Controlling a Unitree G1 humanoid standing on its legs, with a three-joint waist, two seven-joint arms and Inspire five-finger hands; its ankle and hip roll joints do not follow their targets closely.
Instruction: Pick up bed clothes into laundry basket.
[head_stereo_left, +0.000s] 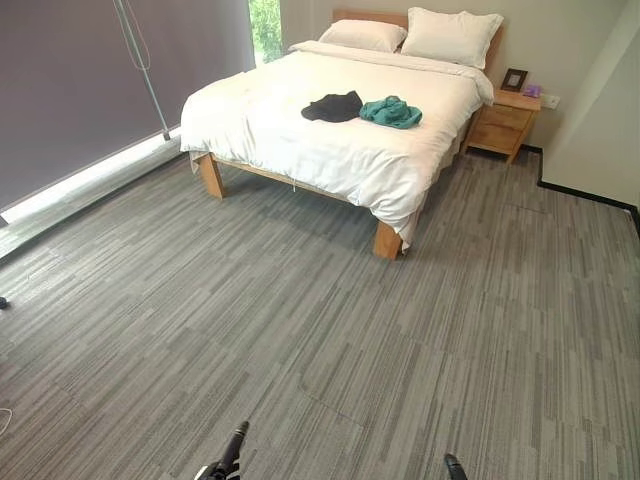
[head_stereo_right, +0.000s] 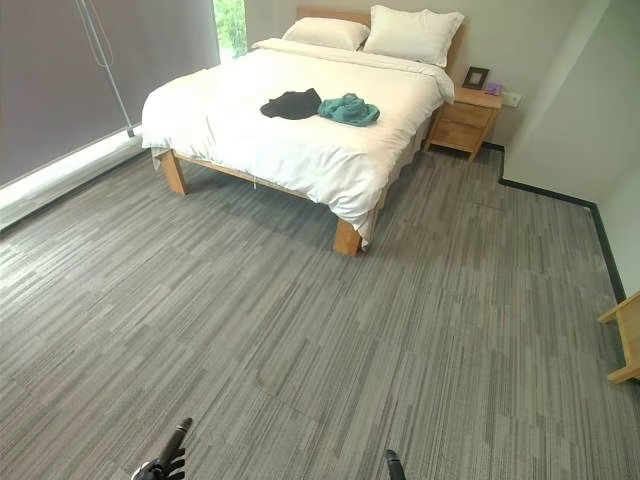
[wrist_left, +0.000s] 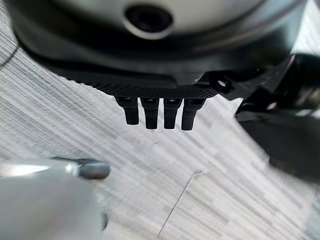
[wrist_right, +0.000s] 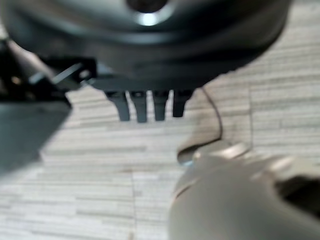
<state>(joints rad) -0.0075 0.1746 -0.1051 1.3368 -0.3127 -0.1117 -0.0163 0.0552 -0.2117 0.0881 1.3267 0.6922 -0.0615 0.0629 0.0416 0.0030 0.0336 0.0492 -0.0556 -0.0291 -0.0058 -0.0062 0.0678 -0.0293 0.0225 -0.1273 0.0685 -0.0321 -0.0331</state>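
Two garments lie on top of the white bed (head_stereo_left: 300, 130) across the room: a black garment (head_stereo_left: 333, 107) and, right beside it, a crumpled teal garment (head_stereo_left: 391, 112). Both hands hang low over the grey carpet, far from the bed. My left hand (head_stereo_left: 230, 452) peeks in at the lower edge of the eye views, and my right hand (head_stereo_left: 455, 467) likewise. In the left wrist view the left hand's fingers (wrist_left: 160, 112) are straight with nothing in them. In the right wrist view the right hand's fingers (wrist_right: 150, 105) are straight too and hold nothing.
Two pillows (head_stereo_left: 450, 35) rest at the headboard. A wooden nightstand (head_stereo_left: 505, 120) with a picture frame (head_stereo_left: 515, 79) stands to the bed's right. A wall corner juts in at the right, and a wooden furniture piece (head_stereo_right: 625, 340) sits at the right edge. Wide carpet lies before the bed.
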